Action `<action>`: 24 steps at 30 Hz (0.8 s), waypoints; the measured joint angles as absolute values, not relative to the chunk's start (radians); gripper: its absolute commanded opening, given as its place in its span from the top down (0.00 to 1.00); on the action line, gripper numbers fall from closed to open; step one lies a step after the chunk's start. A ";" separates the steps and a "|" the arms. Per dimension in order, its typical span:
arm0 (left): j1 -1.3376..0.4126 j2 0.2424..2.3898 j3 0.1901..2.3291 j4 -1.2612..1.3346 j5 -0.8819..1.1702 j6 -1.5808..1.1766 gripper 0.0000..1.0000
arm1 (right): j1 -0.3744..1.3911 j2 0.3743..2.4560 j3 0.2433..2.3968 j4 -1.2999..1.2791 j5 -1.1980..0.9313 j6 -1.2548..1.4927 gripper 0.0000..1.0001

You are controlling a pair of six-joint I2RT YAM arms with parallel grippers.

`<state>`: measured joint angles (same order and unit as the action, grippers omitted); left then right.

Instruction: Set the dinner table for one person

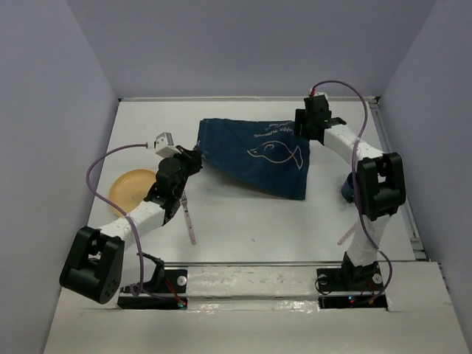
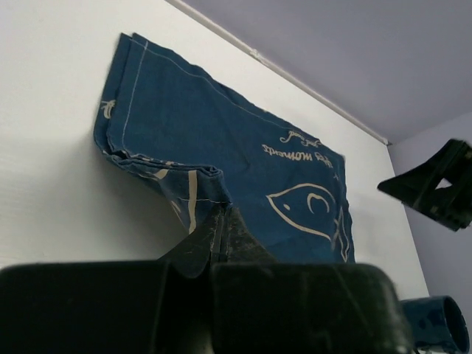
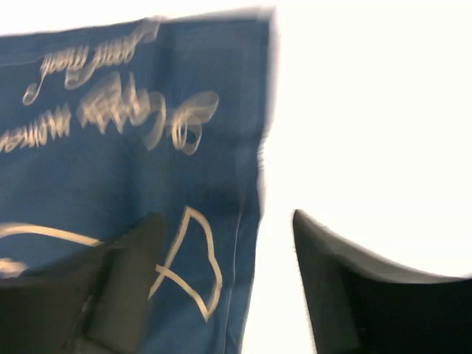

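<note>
Pale lavender walls close round a white surface (image 1: pixel 243 228), the dinner table itself, which spreads out flat beneath both sets of jaws and well beyond them on every side. A dark blue cloth (image 1: pixel 258 155) printed with a fish outline and pale script lies on it, stretched between the two.

The left jaws are pressed fully together on a bunched fold at the cloth's near-left edge – the fabric rises off the surface into them and creases just ahead of their tips.

The right jaws stand wide apart and hold nothing. They straddle the cloth's opposite edge: one finger (image 3: pixel 125 273) hangs over the blue fabric, the other over bare white surface just beside it. That wrist view is blurred, but neither finger touches down.

A yellow plate (image 1: pixel 133 188) sits to the outer left of the left jaws, partly hidden by the arm. A thin pink stick (image 1: pixel 189 217) lies behind those jaws, toward the bases. A dark blue cup (image 2: pixel 435 324) stands off to their right – apart from the cloth.
</note>
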<state>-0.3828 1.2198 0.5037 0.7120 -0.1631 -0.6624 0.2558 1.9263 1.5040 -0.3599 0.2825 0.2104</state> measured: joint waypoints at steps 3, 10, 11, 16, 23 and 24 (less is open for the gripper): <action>-0.408 1.208 0.482 0.715 -0.172 -0.661 1.00 | 0.240 1.872 1.504 -0.362 0.248 0.207 0.21; -0.438 1.189 0.458 0.728 -0.187 -0.634 1.00 | 0.297 1.502 1.042 -0.268 0.113 0.338 0.41; -0.444 1.180 0.451 0.729 -0.194 -0.625 1.00 | 0.304 1.457 0.955 -0.260 0.094 0.364 0.43; -0.477 1.124 0.430 0.733 -0.219 -0.586 1.00 | 0.337 1.365 0.753 -0.304 0.082 0.445 0.41; -0.491 1.117 0.407 0.757 -0.230 -0.544 1.00 | 0.383 1.291 0.681 -0.329 0.095 0.521 0.41; -0.491 1.117 0.402 0.758 -0.231 -0.542 1.00 | 0.383 1.291 0.670 -0.322 0.097 0.532 0.42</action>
